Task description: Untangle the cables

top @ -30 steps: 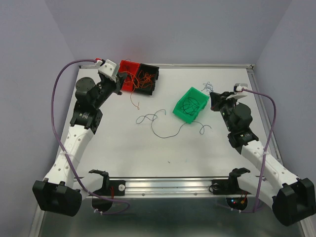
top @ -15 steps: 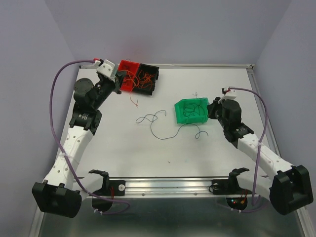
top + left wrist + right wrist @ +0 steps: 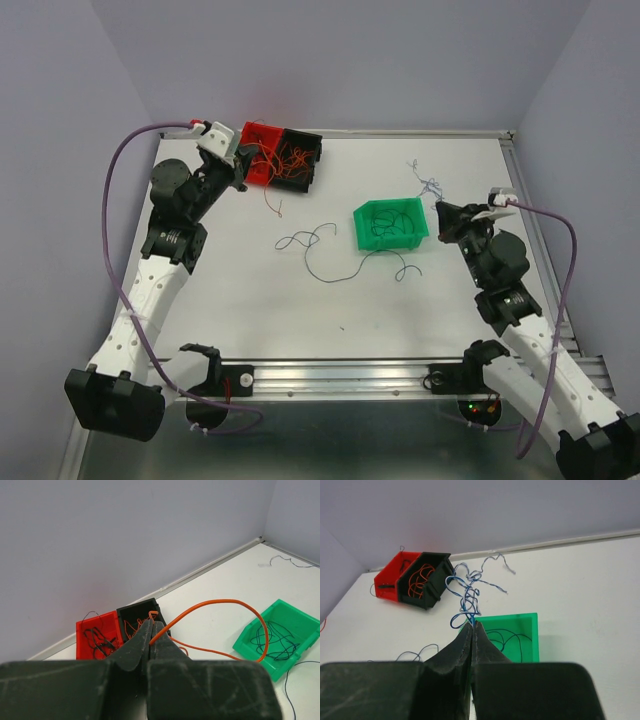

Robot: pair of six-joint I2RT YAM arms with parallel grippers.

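Note:
My left gripper (image 3: 243, 166) (image 3: 151, 625) is shut on an orange cable (image 3: 225, 601) that arcs out from its tips toward the green bin (image 3: 292, 611). It hovers beside the black bin (image 3: 304, 170), which holds more orange cables (image 3: 290, 158). My right gripper (image 3: 440, 213) (image 3: 472, 623) is shut on a twisted blue-and-white cable (image 3: 470, 592) (image 3: 428, 185) that stands up from its tips, just right of the green bin (image 3: 362, 232). Dark cables (image 3: 392, 222) lie inside that bin.
A red bin (image 3: 252, 172) with black wires adjoins the black bin at the back left. Loose blue wires (image 3: 305, 238) (image 3: 402, 269) lie mid-table, and a red wire (image 3: 272, 205) lies near the black bin. A raised rail (image 3: 520, 200) edges the table on the right.
The right gripper dipped to the green bin's right wall, then drew back right with the blue-and-white cable. The bin turned from skewed to square. The left arm stayed still.

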